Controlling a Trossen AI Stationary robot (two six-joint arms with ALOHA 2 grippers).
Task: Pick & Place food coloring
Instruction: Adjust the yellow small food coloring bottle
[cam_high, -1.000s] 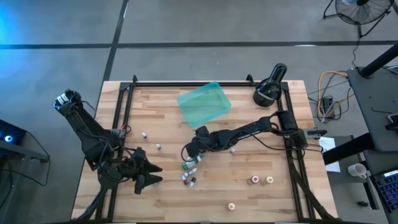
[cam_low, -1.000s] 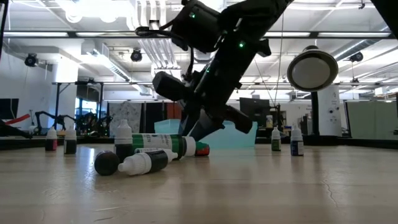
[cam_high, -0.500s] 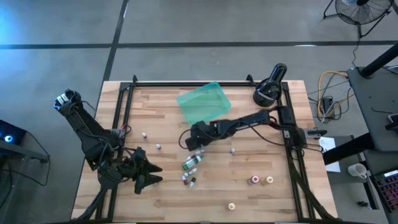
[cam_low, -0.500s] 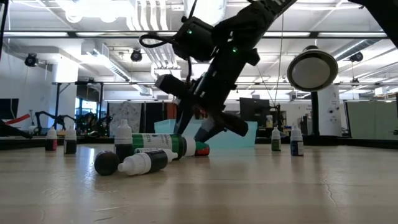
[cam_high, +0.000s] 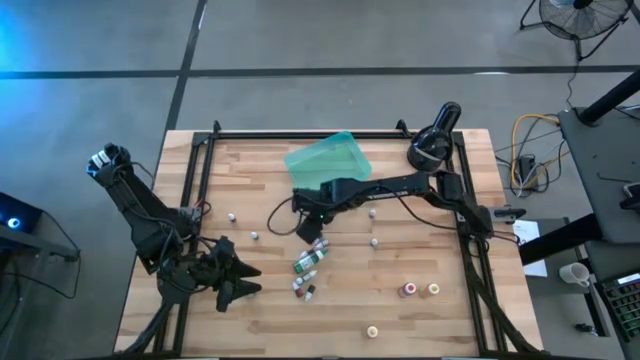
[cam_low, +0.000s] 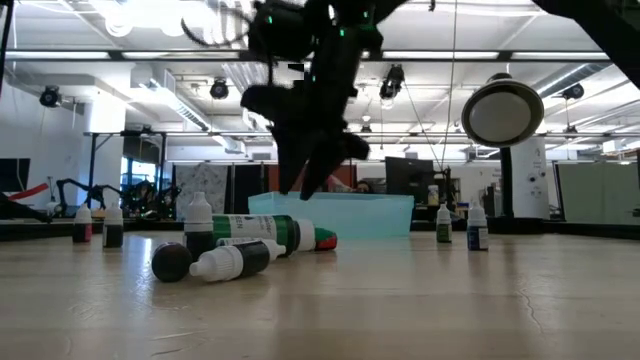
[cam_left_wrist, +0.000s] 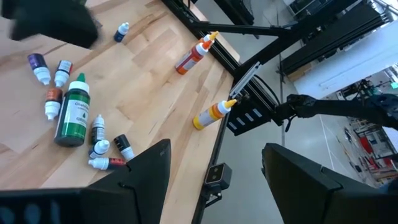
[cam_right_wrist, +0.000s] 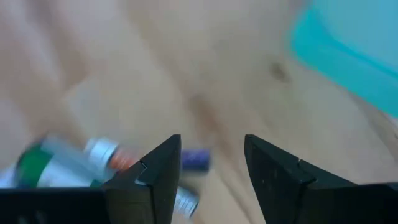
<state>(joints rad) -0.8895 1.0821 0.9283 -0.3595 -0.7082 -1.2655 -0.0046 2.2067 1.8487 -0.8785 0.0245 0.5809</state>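
Wooden desk (cam_high: 400, 310) is carrying the food coloring (cam_high: 308, 272) cluster near centre, while the right tool (cam_high: 309, 226), fingers parted and empty, is hovering beside the teal tray (cam_high: 328, 165); descending squarely over one bottle seems wise.

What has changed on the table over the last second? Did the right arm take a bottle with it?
The right gripper has risen from the cluster of bottles and swung toward the teal tray; its fingers now stand apart with nothing between them, so no bottle came along. The cluster, the tray, the black lamp and the scattered bottles lie as before. The left gripper stays parked, open, at the near left of the table.
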